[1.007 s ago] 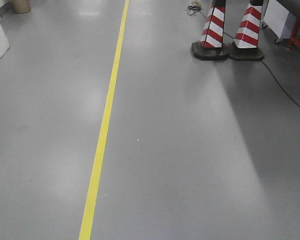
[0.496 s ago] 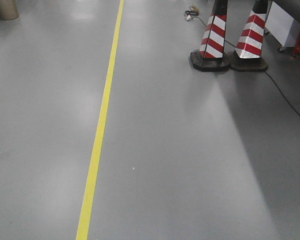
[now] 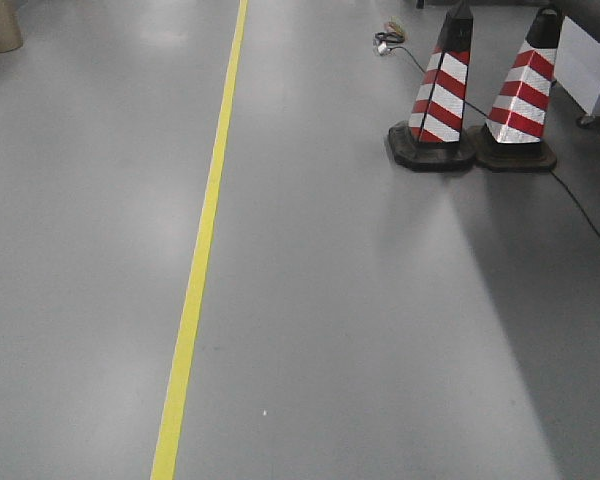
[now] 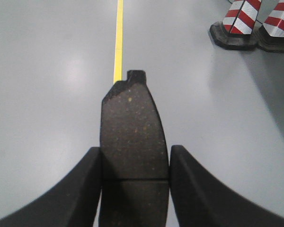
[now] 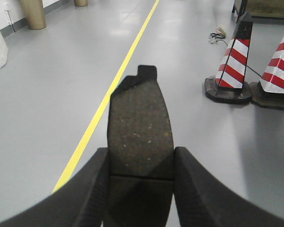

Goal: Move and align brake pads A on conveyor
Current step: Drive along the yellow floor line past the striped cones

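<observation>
**Both pincers clenched on brake pads above the grey floor [image 3: 380, 330].**
The left pincer [image 4: 135, 158] grips a dark brake pad [image 4: 132, 123] by its long edges, the notched end covering part of the yellow line [image 4: 118, 42]. The right pincer [image 5: 141, 158] grips a second brake pad [image 5: 141, 118] likewise, just right of that line. Two red-and-white cones [image 3: 443, 95] stand well right of the line, with a black cable [image 3: 580, 205] beside them.

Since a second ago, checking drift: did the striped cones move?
No. The cones and the cable beside them slid down the frame together; the view advanced.
</observation>
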You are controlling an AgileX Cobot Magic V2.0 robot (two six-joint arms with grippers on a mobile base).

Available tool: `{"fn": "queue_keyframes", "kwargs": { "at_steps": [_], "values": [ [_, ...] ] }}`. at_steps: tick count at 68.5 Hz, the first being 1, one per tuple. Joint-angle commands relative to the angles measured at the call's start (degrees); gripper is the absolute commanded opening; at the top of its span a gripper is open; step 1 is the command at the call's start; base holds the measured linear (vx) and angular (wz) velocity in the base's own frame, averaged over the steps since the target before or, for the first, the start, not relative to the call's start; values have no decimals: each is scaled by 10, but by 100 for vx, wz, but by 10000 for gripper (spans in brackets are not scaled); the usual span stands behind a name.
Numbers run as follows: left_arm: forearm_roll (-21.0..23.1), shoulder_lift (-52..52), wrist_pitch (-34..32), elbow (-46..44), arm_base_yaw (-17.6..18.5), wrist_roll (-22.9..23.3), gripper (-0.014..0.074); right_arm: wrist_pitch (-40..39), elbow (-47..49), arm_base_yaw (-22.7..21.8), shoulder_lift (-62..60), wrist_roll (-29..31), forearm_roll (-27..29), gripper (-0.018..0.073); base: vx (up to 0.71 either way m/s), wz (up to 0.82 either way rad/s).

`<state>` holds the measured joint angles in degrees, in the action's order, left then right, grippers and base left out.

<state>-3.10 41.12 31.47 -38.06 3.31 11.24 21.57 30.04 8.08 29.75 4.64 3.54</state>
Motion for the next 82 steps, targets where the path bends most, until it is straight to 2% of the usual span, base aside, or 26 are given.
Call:
{"fn": "queue_keyframes", "kwargs": {
  "at_steps": [1,82],
  "values": [
    [0,-2,-48,-19,3,3,164,-57,17,-1,1,6,-2,25,55,-3],
    [0,-2,-49,-19,3,3,164,-57,17,-1,1,6,-2,25,55,1]
  ]
}}
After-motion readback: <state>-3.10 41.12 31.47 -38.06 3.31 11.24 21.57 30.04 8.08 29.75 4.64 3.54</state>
